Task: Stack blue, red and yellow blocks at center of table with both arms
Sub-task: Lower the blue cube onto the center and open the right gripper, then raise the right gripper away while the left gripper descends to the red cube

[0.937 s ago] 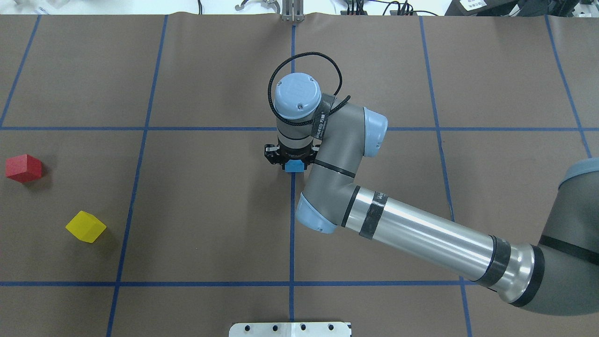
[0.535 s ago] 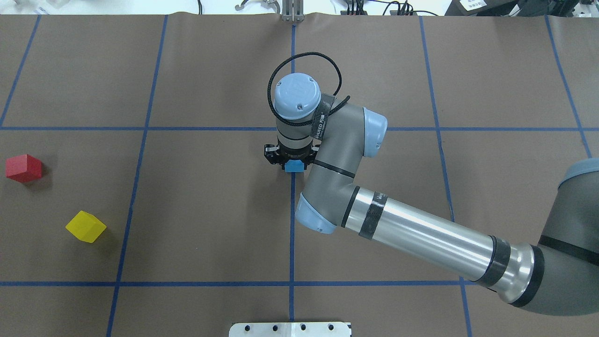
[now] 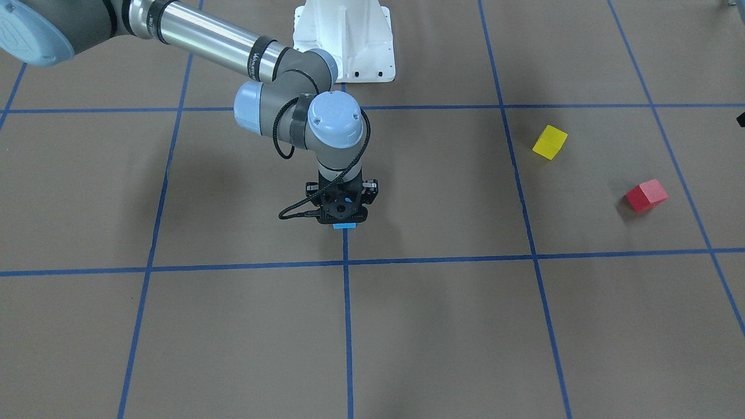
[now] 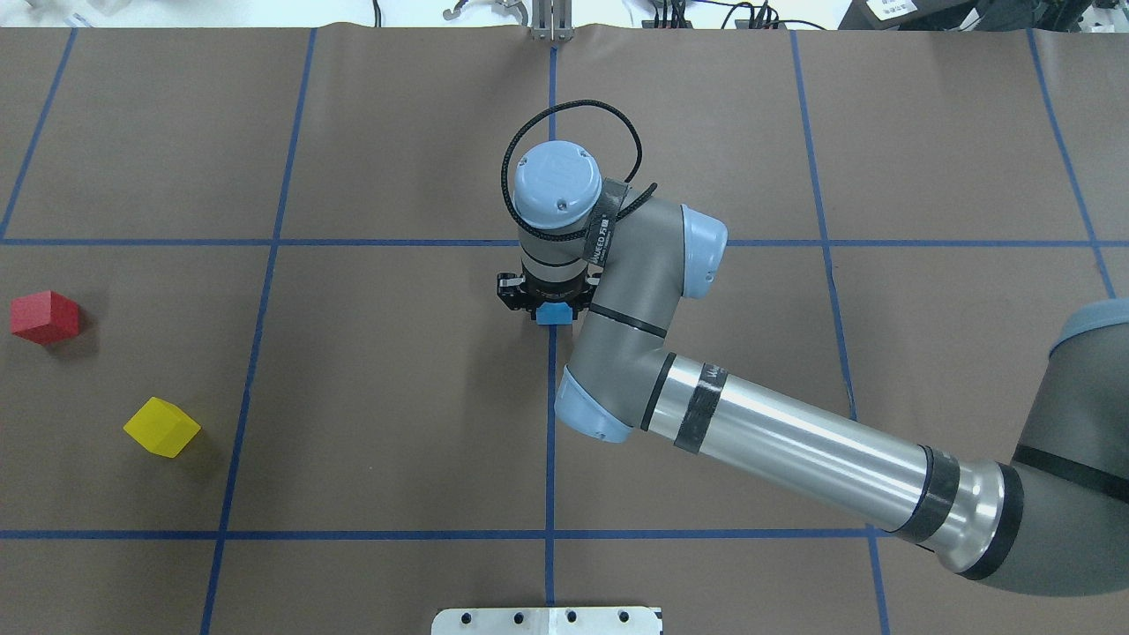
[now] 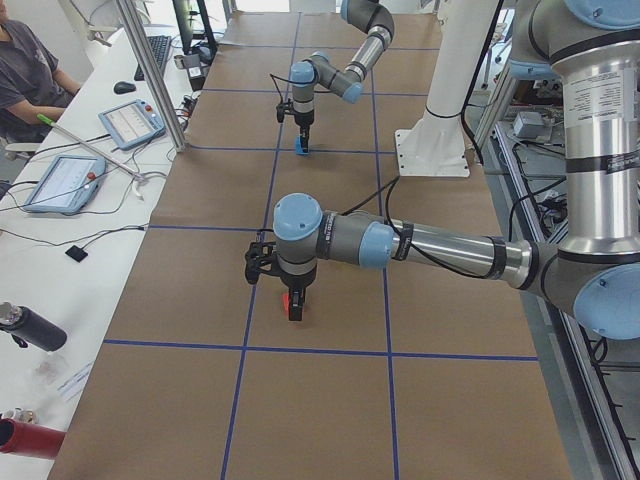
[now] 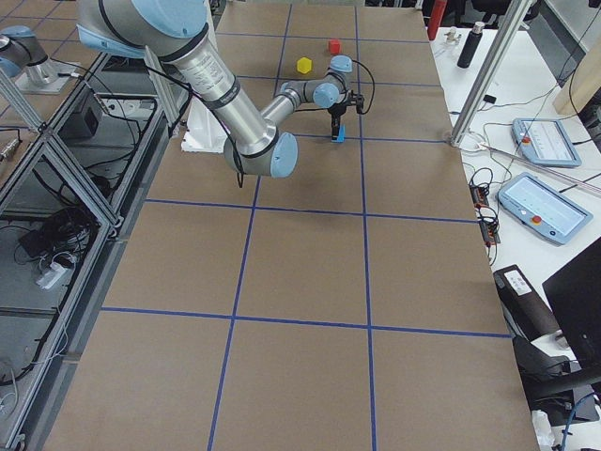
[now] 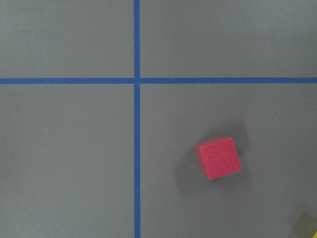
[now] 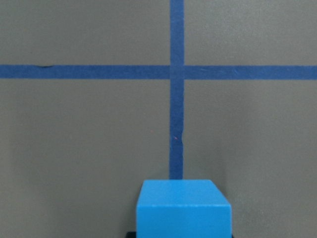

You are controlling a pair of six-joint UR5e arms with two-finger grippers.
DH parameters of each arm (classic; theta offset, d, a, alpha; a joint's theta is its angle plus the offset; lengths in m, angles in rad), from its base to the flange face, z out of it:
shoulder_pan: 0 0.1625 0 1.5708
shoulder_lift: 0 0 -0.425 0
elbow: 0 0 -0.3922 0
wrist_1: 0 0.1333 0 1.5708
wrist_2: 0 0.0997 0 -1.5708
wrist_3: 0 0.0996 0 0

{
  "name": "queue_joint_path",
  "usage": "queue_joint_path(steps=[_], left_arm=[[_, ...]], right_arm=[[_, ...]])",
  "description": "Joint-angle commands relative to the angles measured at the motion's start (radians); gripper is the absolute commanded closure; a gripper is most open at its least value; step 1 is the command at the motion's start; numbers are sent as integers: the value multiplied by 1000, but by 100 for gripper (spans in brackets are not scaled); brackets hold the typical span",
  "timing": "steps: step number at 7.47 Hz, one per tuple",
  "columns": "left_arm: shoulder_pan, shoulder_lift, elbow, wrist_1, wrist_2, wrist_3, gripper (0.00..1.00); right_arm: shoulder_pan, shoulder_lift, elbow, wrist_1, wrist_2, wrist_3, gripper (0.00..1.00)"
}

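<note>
My right gripper (image 4: 542,300) points straight down at the table's centre, opening around the blue block (image 4: 554,313). The block sits at or just above the paper by the centre tape line and fills the bottom of the right wrist view (image 8: 183,208). The red block (image 4: 44,316) and the yellow block (image 4: 161,427) lie apart at the far left. The left wrist view looks down from high on the red block (image 7: 218,157). My left gripper (image 5: 291,300) shows only in the exterior left view, and I cannot tell whether it is open.
Brown paper with a blue tape grid (image 4: 551,441) covers the table. The white robot base (image 3: 343,41) stands at the table's near edge. My right arm (image 4: 794,450) stretches across the right half.
My right wrist has shifted very slightly to the left. The blue, red and yellow blocks have stayed in place.
</note>
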Motion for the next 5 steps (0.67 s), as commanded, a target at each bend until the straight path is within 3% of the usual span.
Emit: queue_joint_path(steps=[1, 3, 4, 5], left_arm=[[4, 0, 0, -2, -2, -52, 0], [117, 6, 8, -146, 3, -278, 0], [179, 8, 18, -187, 15, -336, 2], [251, -3, 38, -196, 85, -339, 3]], right_arm=[[1, 3, 10, 2, -1, -19, 1], [27, -12, 84, -5, 22, -16, 1], [47, -90, 189, -3, 55, -13, 1], [67, -206, 314, 0, 59, -16, 1]])
